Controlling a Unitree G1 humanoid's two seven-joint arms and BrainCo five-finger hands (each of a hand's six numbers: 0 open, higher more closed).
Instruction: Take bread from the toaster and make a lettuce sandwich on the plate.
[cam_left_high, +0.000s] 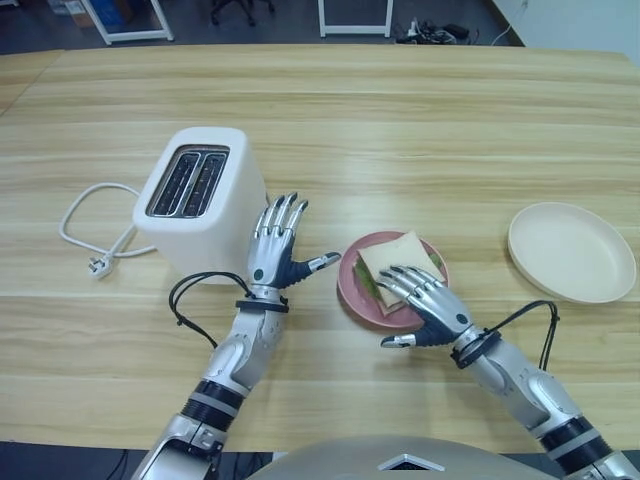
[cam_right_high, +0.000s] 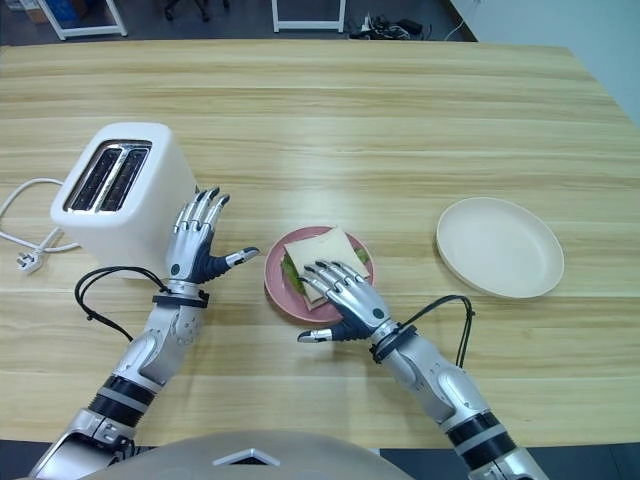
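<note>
Left eye view: one toaster, one sandwich on pink plate, one cream plate well right. Left hand flat, fingers spread wide, beside toaster. Cable loop whole. Right eye view: right hand palm down, fingers extended on sandwich, gripping nothing. Table right edge visible.

office-like lab: wheeled chair, floor cables
</note>
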